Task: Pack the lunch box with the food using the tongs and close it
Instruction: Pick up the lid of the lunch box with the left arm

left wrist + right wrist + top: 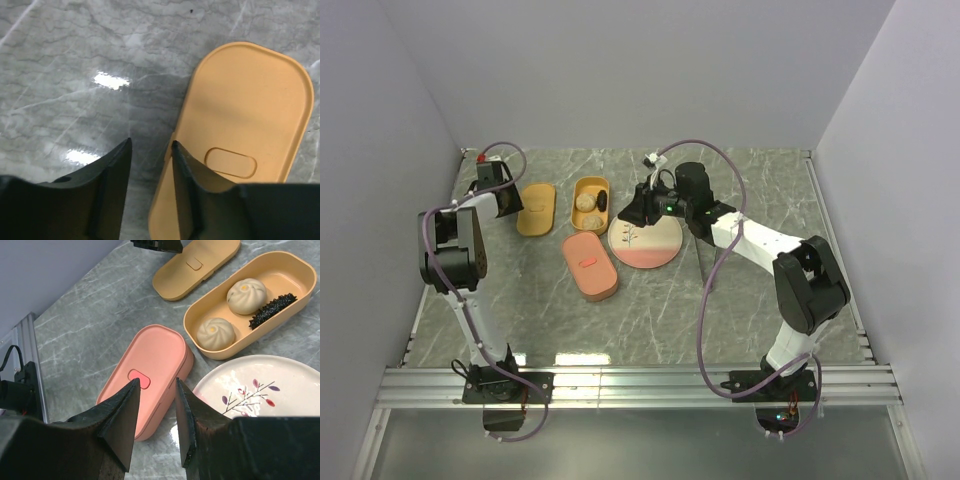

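The open yellow lunch box [200, 310] holds two beige balls [246, 290] [215, 332] and a dark brown piece [272, 307]. Its yellow lid [245, 110] lies flat on the table to the left of it. My left gripper [150, 142] is open and hangs low over the lid's left edge, one finger above the lid and one above the bare table. My right gripper [156, 381] is open with nothing between its fingers, above the plate's back-left edge. The thin grey tongs [701, 258] lie on the table right of the plate.
A closed pink box [155, 352] lies in front of the lunch box. The round cream-and-pink plate [260, 385] with a branch pattern sits right of it. Grey walls close in the marble table [760, 300] on the left, back and right.
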Tool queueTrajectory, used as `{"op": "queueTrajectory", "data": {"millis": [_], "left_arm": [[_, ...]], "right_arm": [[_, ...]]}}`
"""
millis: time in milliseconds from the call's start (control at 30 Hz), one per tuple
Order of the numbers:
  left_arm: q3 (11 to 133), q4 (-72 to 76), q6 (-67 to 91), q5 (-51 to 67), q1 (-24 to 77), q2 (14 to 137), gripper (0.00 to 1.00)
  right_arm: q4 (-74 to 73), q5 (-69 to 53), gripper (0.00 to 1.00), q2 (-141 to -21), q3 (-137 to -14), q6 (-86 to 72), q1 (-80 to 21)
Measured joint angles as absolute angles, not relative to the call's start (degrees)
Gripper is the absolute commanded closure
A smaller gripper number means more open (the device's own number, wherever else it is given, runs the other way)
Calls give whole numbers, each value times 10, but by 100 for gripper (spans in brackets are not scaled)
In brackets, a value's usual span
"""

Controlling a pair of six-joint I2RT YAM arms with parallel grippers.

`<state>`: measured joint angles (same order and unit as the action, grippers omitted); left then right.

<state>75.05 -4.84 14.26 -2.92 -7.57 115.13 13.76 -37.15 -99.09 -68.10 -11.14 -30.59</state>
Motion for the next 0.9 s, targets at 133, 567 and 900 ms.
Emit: {"op": "queueTrajectory", "data": {"millis": [133, 567, 900], "left_arm": [[767, -61, 142, -28, -75, 1161, 61], [790, -89, 140, -29, -65, 1175, 60], [824, -107, 133, -37, -49, 1195, 78]], "right_arm": [[137, -372, 58, -991, -681, -111, -306], [137, -376, 58, -991, -681, -111, -306], [137, -376, 58, -993, -681, -111, -306]]}}
